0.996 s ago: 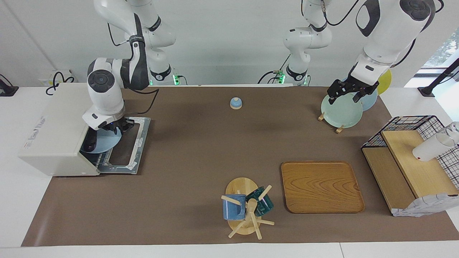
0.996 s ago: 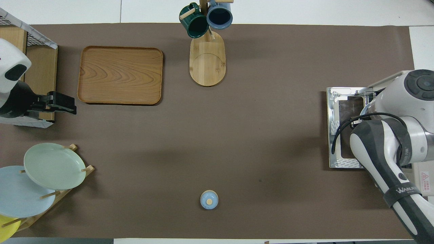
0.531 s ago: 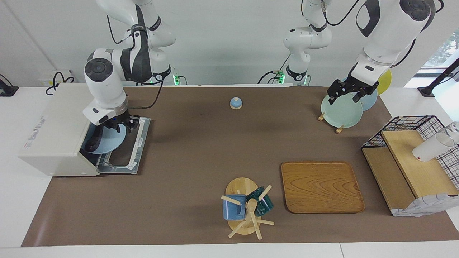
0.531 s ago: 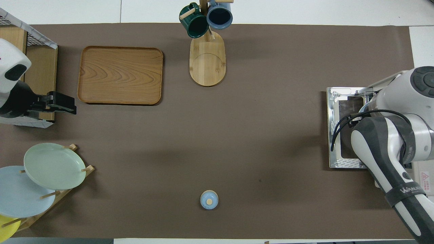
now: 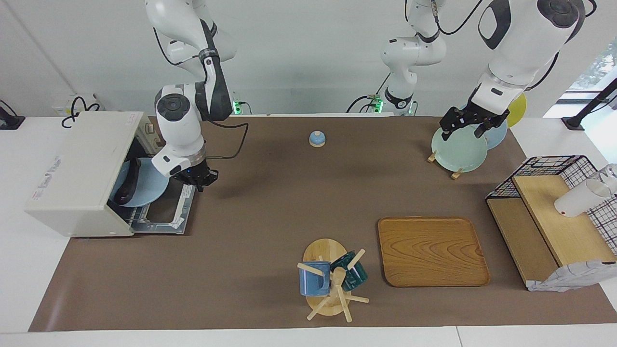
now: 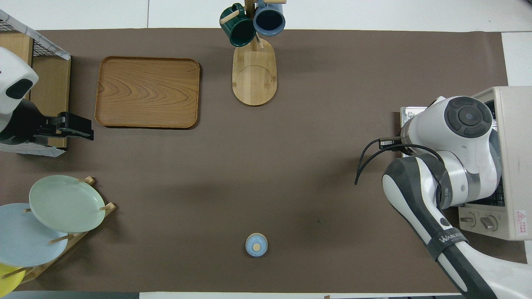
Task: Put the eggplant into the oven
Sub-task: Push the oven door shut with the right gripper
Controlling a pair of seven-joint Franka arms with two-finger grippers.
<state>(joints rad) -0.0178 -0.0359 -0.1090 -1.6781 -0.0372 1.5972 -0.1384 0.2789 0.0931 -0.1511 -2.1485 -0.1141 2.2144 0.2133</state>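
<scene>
— Any change at the oven (image 5: pixel 72 168)?
— Right gripper (image 5: pixel 196 180) now withdrawn over the open door, shut, empty. Eggplant (image 5: pixel 129 183) on blue plate (image 5: pixel 152 185) inside. Looks placed.
— Left gripper (image 5: pixel 471 121)?
— Waiting, open, over plate rack.

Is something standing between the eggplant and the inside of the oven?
Nothing visible does. The eggplant already lies on a light blue plate at the oven's mouth, above the lowered door. The right gripper, shut, is over the door's edge, holding nothing.
</scene>
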